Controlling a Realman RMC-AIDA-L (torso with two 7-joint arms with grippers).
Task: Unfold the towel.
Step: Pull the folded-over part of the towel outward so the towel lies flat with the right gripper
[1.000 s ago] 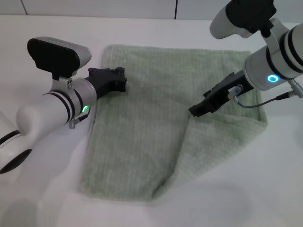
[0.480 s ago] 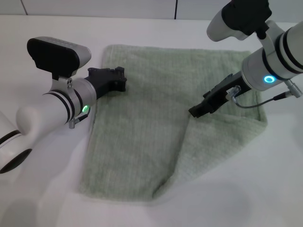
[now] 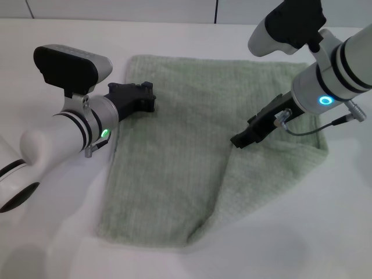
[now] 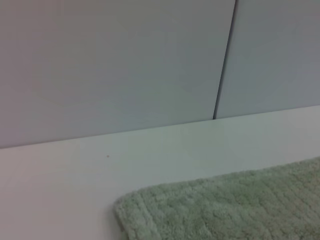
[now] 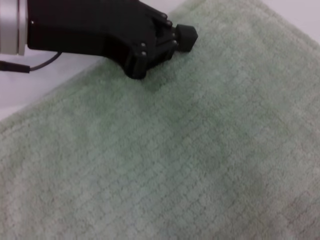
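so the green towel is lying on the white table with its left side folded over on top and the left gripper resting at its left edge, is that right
Not quite. The fold is on the right side of the towel: the head view shows the flap doubled over beneath the right gripper. The rest holds: it lies on the white table, with the left gripper at its left edge.

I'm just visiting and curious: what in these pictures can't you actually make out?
- Right claw, head view: too dark and small to tell open from shut.
- Left claw, head view: its tips blend together.
- Towel, head view: the folded flap hides the layer beneath.
- Left wrist view: only one towel corner, cut by the edge.
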